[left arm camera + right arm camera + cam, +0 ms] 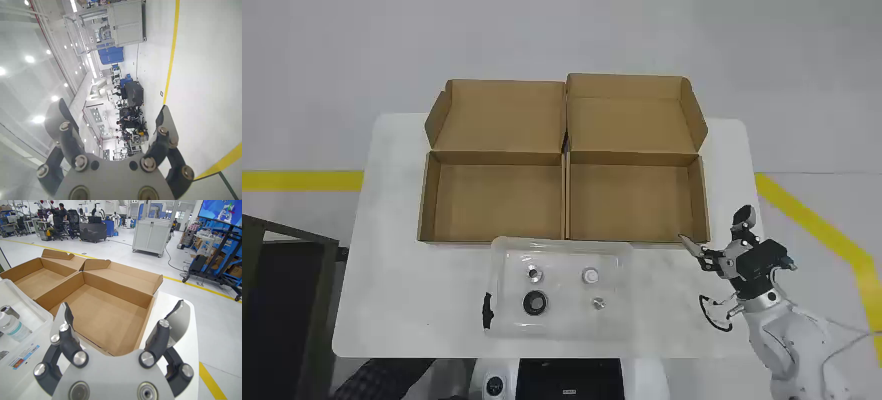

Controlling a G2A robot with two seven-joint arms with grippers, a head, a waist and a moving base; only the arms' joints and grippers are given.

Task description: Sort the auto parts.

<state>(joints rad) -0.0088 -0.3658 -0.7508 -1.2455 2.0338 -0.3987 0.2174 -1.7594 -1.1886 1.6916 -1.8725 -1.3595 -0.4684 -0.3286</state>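
Awaiting sorting, the parts (pixel 535 302) sit in the tray (pixel 504 250); both boxes (pixel 492 200) hold none; left tool (pixel 112 103) and right tool (pixel 123 302) gape, holding nothing.

Industrial robotics lab: yellow floor line (pixel 302 180), aluminium-framed enclosure (pixel 151 237), rows of workstations (pixel 28 224).

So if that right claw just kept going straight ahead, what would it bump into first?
Probably nothing on the table: the open right gripper points roughly level, higher than the cardboard boxes, though depth is hard to judge.
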